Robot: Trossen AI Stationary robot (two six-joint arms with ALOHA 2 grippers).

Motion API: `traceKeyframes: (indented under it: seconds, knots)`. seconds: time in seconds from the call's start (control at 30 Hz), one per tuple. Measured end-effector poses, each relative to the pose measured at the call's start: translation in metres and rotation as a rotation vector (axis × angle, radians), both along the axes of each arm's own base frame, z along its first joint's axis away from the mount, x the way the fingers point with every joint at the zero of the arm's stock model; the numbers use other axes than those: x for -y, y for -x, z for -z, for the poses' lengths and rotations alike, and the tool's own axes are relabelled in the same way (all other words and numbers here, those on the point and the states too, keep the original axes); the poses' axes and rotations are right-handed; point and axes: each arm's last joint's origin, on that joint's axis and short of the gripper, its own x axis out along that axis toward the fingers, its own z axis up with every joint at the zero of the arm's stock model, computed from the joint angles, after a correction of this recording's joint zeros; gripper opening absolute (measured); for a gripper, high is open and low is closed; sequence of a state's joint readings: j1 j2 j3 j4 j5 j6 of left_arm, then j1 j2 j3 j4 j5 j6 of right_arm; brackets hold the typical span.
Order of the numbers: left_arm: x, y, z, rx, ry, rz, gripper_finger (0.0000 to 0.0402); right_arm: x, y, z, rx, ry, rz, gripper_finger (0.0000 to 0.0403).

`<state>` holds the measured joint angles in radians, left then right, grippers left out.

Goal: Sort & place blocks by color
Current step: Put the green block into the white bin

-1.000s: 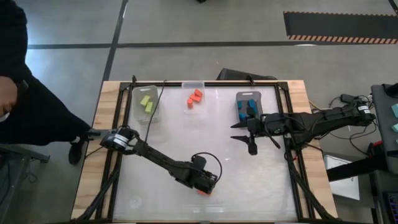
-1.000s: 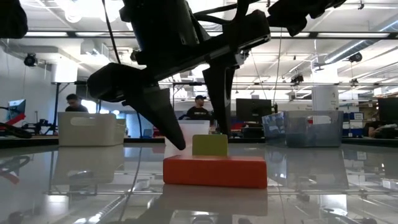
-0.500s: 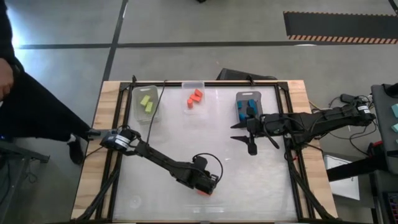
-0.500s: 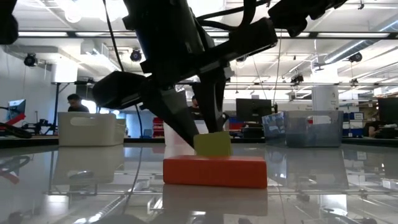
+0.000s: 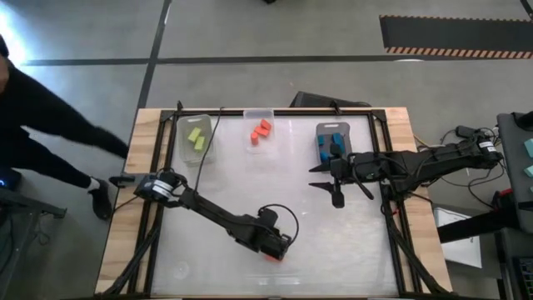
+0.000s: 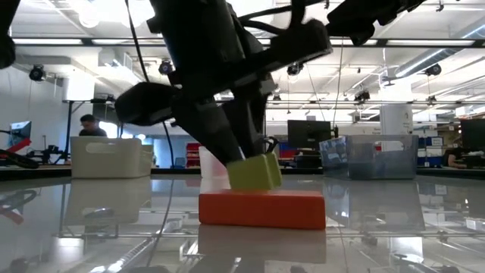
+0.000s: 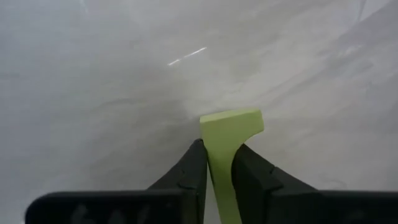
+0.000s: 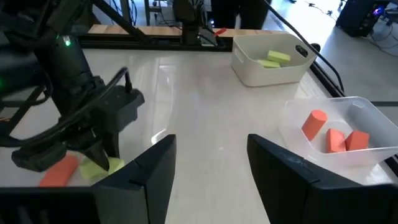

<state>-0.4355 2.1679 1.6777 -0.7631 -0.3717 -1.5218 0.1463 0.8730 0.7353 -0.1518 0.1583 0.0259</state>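
My left gripper (image 5: 275, 248) is down near the table's front middle, shut on a lime green block (image 6: 254, 173). In the low view the block stands tilted just behind an orange-red bar (image 6: 261, 208) that lies flat on the table; in the high view the gripper hides the block. My right gripper (image 5: 321, 179) hangs open above the table beside the blue bin, holding nothing. Other blocks lie sorted in three bins at the far side. My left gripper pinches the green block's two opposite sides (image 7: 219, 163) between its two fingers (image 7: 191, 173). The fingers come slanting down from the table's left. The block's end (image 7: 231, 124) sticks out past the fingertips and sits tilted. The orange-red bar hides its underside in the low view.
At the far edge stand a bin with green blocks (image 5: 196, 137), a clear bin with orange-red blocks (image 5: 260, 132) and a bin with blue blocks (image 5: 333, 142). A person's dark trouser leg stretches toward the table's left edge. Bare table lies between the arms.
My left gripper has shut on the green block, staying in place. The block stood upright between the open fingers before and now sits tipped in the hold. The person at the left has moved an arm.
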Motion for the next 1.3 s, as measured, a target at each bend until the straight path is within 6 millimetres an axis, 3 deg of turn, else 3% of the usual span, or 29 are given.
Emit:
traceKeyframes:
  seconds: [0.13,0.33,0.87,1.07,1.3]
  knots:
    - [-0.004,0.007,-0.010,-0.043,-0.020,0.026,0.0042,0.000,0.000,0.000,-0.001,0.000,0.000,0.0189]
    - [-0.020,0.025,-0.042,-0.125,-0.093,0.085,0.0043,0.000,0.000,0.000,-0.002,0.000,0.000,0.0189]
    - [-0.105,0.075,-0.128,-0.295,-0.381,0.114,0.0045,0.000,0.000,0.001,-0.005,0.001,0.000,0.0189]
    - [-0.144,0.090,-0.140,-0.449,-0.478,0.094,0.0045,0.000,0.000,0.002,-0.012,0.002,0.000,0.0189]
    - [-0.193,0.106,-0.130,-0.598,-0.485,0.079,0.0045,0.000,0.001,0.003,-0.023,0.004,0.000,0.0189]
